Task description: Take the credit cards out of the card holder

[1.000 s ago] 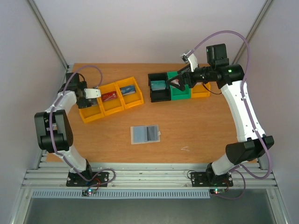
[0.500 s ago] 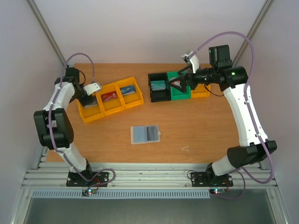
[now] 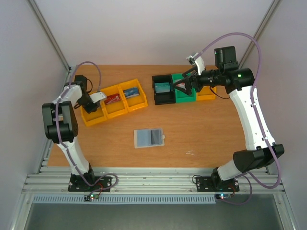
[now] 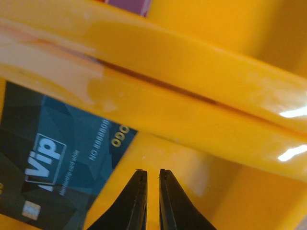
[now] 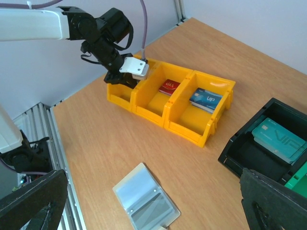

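Plastic credit cards (image 4: 53, 167): light, stiff, slick. Pinch an exposed edge and pin the card holder (image 3: 149, 138), which looks likely to slide. It lies open mid-table. Left gripper (image 4: 152, 171) is nearly closed and empty in the far-left yellow bin (image 3: 95, 120). Right gripper (image 3: 183, 85) is spread wide, empty.

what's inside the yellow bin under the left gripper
A dark teal VIP card lies flat on the yellow bin's floor, beside the left gripper. In the top view the gripper covers it.
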Tool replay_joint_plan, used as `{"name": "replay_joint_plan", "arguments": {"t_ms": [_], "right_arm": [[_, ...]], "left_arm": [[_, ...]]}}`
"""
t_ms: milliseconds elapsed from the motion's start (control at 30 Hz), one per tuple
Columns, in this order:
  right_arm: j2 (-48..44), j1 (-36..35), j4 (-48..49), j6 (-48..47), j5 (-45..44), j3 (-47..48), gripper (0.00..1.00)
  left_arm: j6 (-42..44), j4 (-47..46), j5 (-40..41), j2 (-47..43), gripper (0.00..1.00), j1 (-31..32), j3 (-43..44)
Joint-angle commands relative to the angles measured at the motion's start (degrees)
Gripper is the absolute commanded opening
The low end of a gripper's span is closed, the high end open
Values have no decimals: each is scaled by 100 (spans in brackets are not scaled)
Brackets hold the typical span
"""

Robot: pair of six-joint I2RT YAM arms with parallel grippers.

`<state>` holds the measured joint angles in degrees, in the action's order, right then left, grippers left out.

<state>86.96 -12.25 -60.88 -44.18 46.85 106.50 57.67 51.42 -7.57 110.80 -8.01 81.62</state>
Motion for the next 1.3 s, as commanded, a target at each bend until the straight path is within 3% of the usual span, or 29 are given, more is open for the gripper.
{"name": "replay_joint_plan", "arguments": {"t_ms": [0,133,267,600,767,900,1033,1267], "right_arm": [[-65,23,-38,55,-23,95,98],[95,24,-79,97,-20,276,99],[185,29,-148,116,1,492,99],[49,21,-148,212,74,412,98],[-155,21,297,961,-144,-73,98],[-273,-105,890,1841,110,-817,95],[-9,-406,875,2477,-522,-982,88],[704,-890,797,3593,-1509,-1411,77]], "left_arm": [[95,-682,271,194,9,29,0],[-20,-1587,588,257,9,21,-130],[-31,-1822,641,271,9,19,-177],[-3,-1127,-243,-657,11,11,-476],[-449,-671,-786,-1494,15,10,-448],[-1603,-496,-1601,-2502,27,21,-739],[-3070,-758,-2384,-3628,37,229,-1525],[-5563,-2078,-2520,-5292,57,1617,-3186]]}}
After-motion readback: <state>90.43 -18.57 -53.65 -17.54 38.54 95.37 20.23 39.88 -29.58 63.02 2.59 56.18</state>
